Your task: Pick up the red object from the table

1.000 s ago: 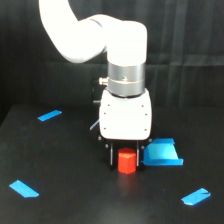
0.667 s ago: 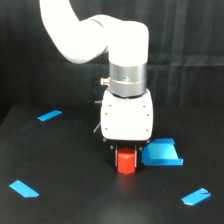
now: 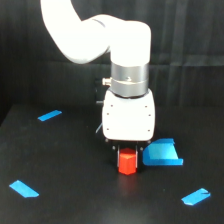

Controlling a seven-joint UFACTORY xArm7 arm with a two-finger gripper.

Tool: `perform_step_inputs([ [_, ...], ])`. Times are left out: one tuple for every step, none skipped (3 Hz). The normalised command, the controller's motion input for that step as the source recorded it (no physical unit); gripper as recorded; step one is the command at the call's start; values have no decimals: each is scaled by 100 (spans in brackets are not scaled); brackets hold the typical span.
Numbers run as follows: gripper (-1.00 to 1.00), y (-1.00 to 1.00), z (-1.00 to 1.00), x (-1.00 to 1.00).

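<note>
On the exterior view's left, two blue tape strips lie on the black table (image 3: 70,170) — one far back (image 3: 49,115), one near the front edge (image 3: 23,188) — both well apart from the work.

At the middle, the white arm (image 3: 90,35) comes down to its boxy wrist body, and the gripper (image 3: 128,156) hangs straight below it. The red object (image 3: 127,162) sits directly under that body, right between the dark fingers, its upper part tucked up into them and its lower part showing beneath. It stands upright, its long axis roughly in line with the gripper's. Whether it rests on the table or is already just clear of it I cannot tell. The fingers seem to sit close on either side of the block, but the wrist body and shadow hide the contact — so whether they are clamped or slightly apart cannot be told.

Just beside the block, on the exterior view's right, lies the flat blue piece (image 3: 161,153), near enough to matter; a straight vertical lift looks the safest way off. Further right, a third tape strip (image 3: 195,196) lies alone.
</note>
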Motion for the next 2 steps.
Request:
perform_step_inputs([
  [-100,-12,87,-21],
  [-100,-15,98,-20],
])
